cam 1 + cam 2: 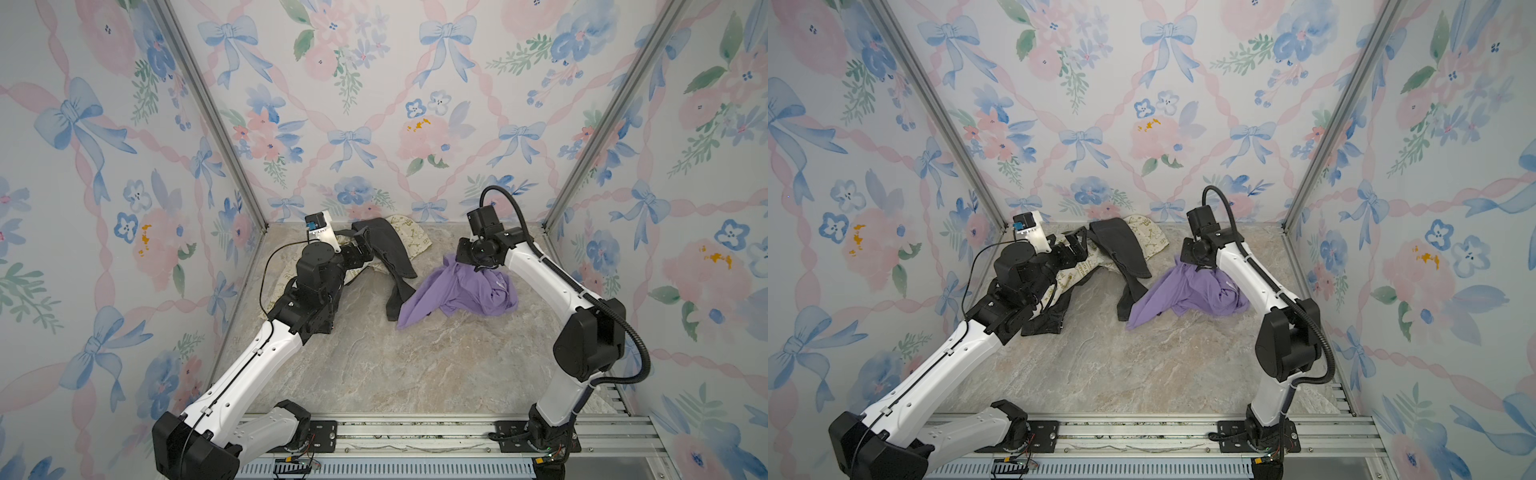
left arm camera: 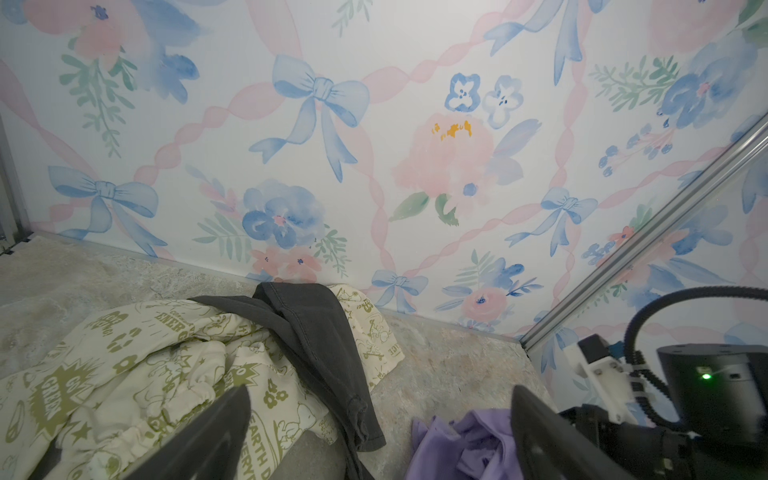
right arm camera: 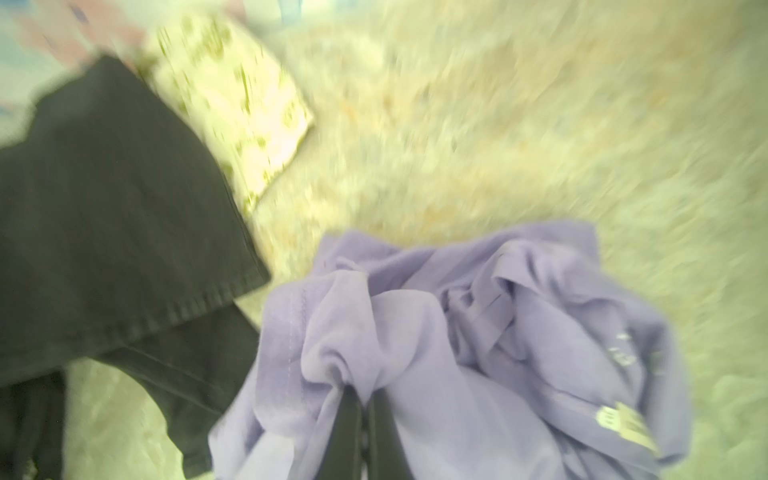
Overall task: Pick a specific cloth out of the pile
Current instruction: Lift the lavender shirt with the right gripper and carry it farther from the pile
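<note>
Right wrist view shows our right gripper (image 3: 363,395) pinched shut on a fold of the cloth (image 3: 498,332), which lies bunched toward the back right of the tabletop (image 1: 374,365), one corner touching the pile (image 1: 386,245). Grasp done, we judge; lifting clear is left. Meanwhile our left gripper (image 2: 382,432) gapes, empty.

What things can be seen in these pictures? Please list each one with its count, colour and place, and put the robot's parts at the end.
lavender-purple soft T-shirt: one, purple with white lettering, crumpled right of middle
charcoal-grey fabric garment: one, dark grey, at the back, draped over the cream cloth
cream cloth with olive-green print: one, cream and green, back left
beige marbled tabletop: one, beige, under everything
floral wallpaper walls: three, pink and blue, around the table
silver metal rail: one, silver, front edge
white-and-black robot arms: two, left and right
left claw: one, black, open, by the cream cloth
right claw: one, black, shut on the T-shirt
</note>
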Controlling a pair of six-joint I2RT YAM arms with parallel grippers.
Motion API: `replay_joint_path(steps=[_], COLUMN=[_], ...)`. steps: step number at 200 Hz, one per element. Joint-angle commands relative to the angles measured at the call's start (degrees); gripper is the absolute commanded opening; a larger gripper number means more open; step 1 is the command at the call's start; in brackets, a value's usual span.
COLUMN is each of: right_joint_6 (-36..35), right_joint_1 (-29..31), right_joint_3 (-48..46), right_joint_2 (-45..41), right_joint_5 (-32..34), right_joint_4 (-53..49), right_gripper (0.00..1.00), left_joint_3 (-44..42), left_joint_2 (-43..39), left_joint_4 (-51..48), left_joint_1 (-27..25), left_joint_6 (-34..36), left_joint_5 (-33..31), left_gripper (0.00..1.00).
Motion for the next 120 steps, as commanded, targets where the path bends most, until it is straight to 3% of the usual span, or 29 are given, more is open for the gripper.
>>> replay_joint_path(steps=[1,35,67,120], right_joint_6=[-3.7,-6.0,-7.4,-10.0], right_joint_1=[-4.7,-10.5,-12.3,-12.5], right_joint_3=[7.4,21.9,32.4,30.5], right_joint_2=[-3.0,-1.0,1.5,1.2], right_joint_5=[1.6,0.6,-1.1,-2.3], right_joint_4=[1.5,2.1,1.9,1.2], right_gripper=[0.00,0.00,0.00,0.00], left_joint_3=[-1.4,-2.0,-1.8,-2.5], left_joint_2=[-1.5,-1.8,-1.4,-1.5], left_joint_4=[2.5,3.7,4.0,4.3], left_joint_1=[0.5,0.8,0.9,0.8], left_joint_6=[0.4,0.1,-0.6,-1.6], left_joint_5=[0.0,0.0,0.3,0.3], left_gripper=[0.98,0.98,0.98,0.98])
